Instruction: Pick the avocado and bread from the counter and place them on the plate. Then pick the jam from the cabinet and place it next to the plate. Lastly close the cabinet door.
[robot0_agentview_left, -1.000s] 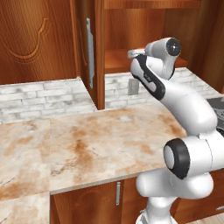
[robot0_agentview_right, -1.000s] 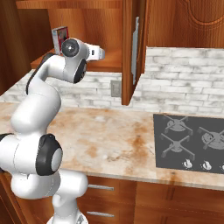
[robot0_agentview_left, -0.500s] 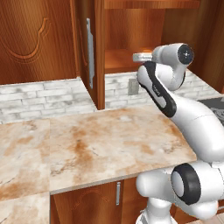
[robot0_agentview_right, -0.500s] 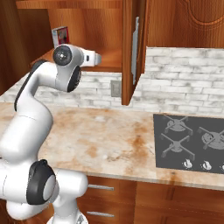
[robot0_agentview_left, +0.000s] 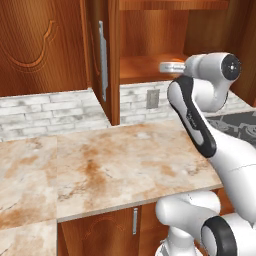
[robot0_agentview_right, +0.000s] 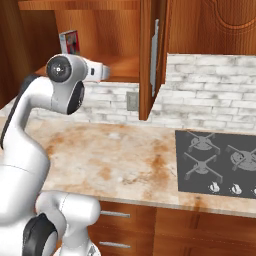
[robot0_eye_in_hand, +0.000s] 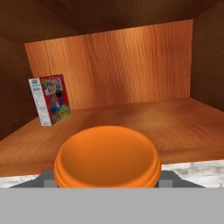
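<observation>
holding the jam (robot0_eye_in_hand: 106, 156) by its orange lid just in front of the cabinet (robot0_agentview_left: 150, 67) shelf, pincer (robot0_eye_in_hand: 106, 181) closed on it i judge, i next need to carry it down to the counter (robot0_agentview_left: 115, 160) beside the plate.

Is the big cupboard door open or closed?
Open. The cabinet door swings out edge-on, and the wooden shelf inside shows with a red box standing on it.

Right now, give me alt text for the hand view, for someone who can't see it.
A round orange lid fills the foreground at the gripper, facing an open reddish-brown wooden cabinet. A small colourful box stands upright at the left back of its wooden shelf.
</observation>
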